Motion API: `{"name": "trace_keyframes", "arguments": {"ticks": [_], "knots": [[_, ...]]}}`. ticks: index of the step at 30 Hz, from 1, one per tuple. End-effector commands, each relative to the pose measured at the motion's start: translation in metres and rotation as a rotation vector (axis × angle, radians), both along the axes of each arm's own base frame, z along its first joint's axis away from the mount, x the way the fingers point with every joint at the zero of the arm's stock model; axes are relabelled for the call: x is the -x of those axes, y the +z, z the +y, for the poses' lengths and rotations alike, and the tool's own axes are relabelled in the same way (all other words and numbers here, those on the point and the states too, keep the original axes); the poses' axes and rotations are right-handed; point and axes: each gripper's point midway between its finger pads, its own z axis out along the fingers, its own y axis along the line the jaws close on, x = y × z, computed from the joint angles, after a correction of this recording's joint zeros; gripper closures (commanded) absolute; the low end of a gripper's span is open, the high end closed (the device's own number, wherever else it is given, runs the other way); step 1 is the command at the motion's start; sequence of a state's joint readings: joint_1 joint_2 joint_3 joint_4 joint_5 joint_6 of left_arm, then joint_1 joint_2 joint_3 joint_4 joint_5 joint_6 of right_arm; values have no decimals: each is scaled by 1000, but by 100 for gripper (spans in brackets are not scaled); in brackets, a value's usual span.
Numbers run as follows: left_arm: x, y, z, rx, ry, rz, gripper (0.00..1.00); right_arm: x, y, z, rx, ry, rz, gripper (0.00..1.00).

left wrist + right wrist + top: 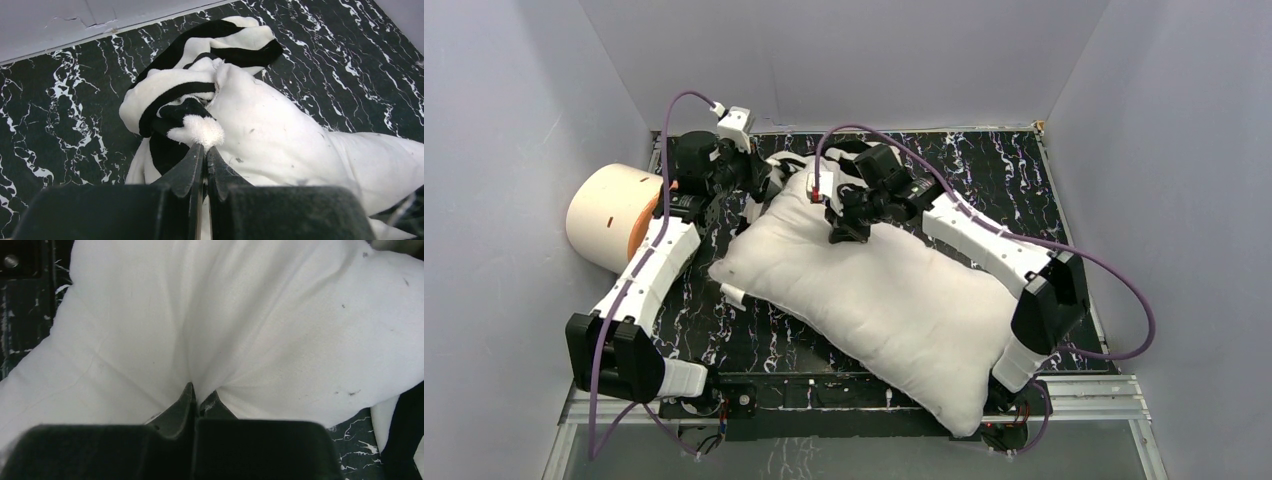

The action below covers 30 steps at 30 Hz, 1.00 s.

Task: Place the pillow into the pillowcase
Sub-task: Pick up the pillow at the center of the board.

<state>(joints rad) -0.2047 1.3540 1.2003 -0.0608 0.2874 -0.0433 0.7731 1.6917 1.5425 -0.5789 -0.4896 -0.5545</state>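
Note:
The white pillow [894, 300] lies diagonally across the table, from far left to near right. The black-and-white striped pillowcase [776, 170] is bunched against the pillow's far left end. In the left wrist view the pillowcase [175, 95] wraps that corner of the pillow [290, 140]. My left gripper [203, 146] is shut on a fuzzy white tuft of the pillowcase's edge; it also shows in the top view [759, 188]. My right gripper [839, 228] is on top of the pillow near its far end. In the right wrist view it [198, 392] is shut, pinching a fold of the pillow [210, 310].
A cream cylinder with an orange face [614, 215] lies at the far left beside the left arm. The black marbled tabletop [1004, 175] is enclosed by grey walls on three sides. The pillow's near end overhangs the front rail [824, 400] by the right arm's base.

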Motion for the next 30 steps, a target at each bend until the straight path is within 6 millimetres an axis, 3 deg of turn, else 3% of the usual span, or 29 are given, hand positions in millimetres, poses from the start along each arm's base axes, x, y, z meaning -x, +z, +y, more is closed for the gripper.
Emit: {"name": "trace_keyframes", "arguments": {"ticks": [1,7,13,16,23,30], "knots": [[18,38,-6,-23,-104,-101,100,59,14,-20,-31,186,92,100],[28,30,2,-94,-110,-101,100,86,16,-25,-49,274,174,100],[38,41,-20,-39,-247,-188,100,108,11,-19,-107,383,257,100],[33,42,-8,-68,-173,-214,100,116,10,-14,-98,429,307,100],[42,33,-17,-87,-264,-222,100,106,5,2,-124,449,295,100],[47,24,-21,-111,-315,-171,100,70,10,11,-116,368,203,100]]}}
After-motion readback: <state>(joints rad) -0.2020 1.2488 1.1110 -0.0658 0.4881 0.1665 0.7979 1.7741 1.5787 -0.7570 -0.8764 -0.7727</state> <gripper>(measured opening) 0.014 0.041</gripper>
